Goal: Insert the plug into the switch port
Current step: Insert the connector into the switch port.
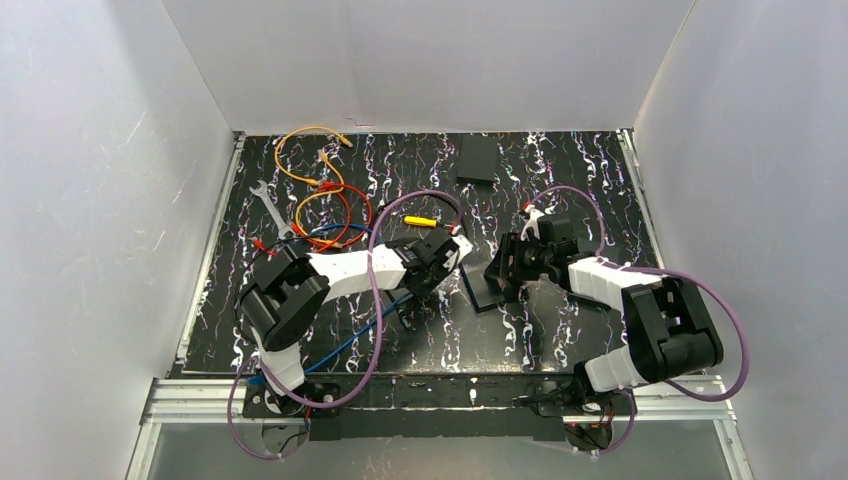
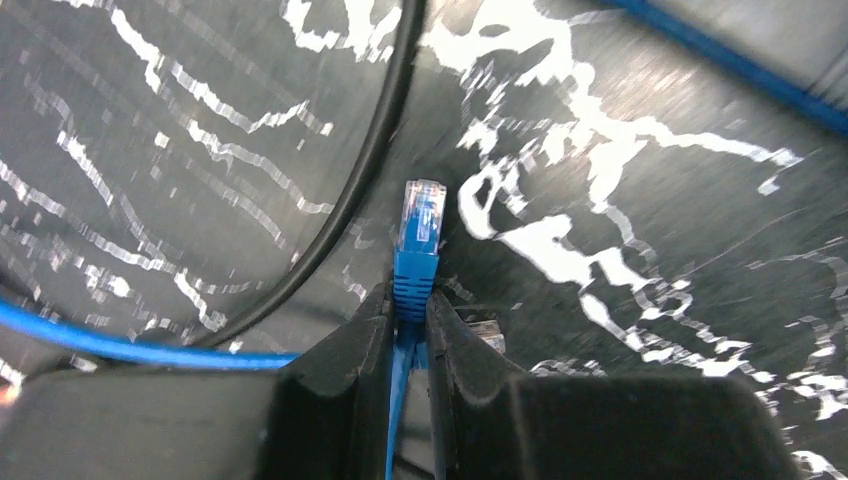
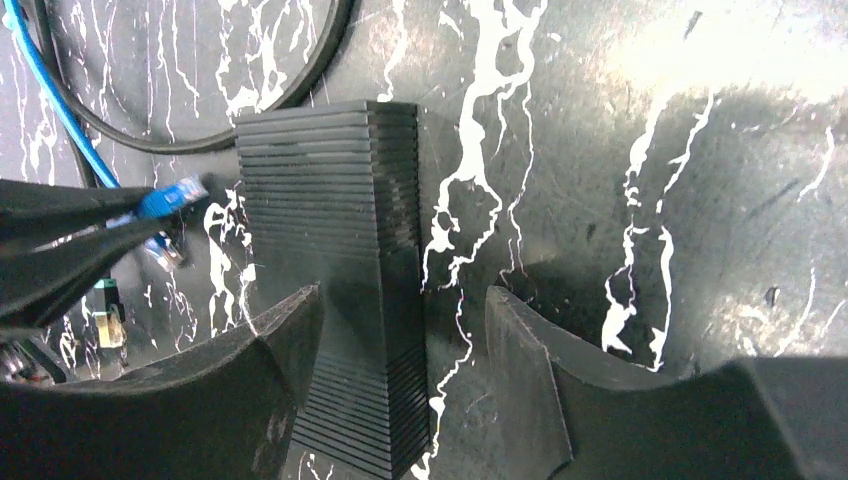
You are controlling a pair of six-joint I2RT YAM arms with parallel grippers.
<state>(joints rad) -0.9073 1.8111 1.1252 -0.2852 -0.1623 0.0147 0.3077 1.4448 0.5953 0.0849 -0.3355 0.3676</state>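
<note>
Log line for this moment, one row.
left gripper: shut on blue Ethernet plug | right gripper: open around black switch | insertion: not yet done

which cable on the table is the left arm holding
The blue cable, pinched just behind its clear plug by the left fingers; the orange cable and red cable lie coiled, untouched.

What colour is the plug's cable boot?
Blue; the boot shows best in the left wrist view.
</note>
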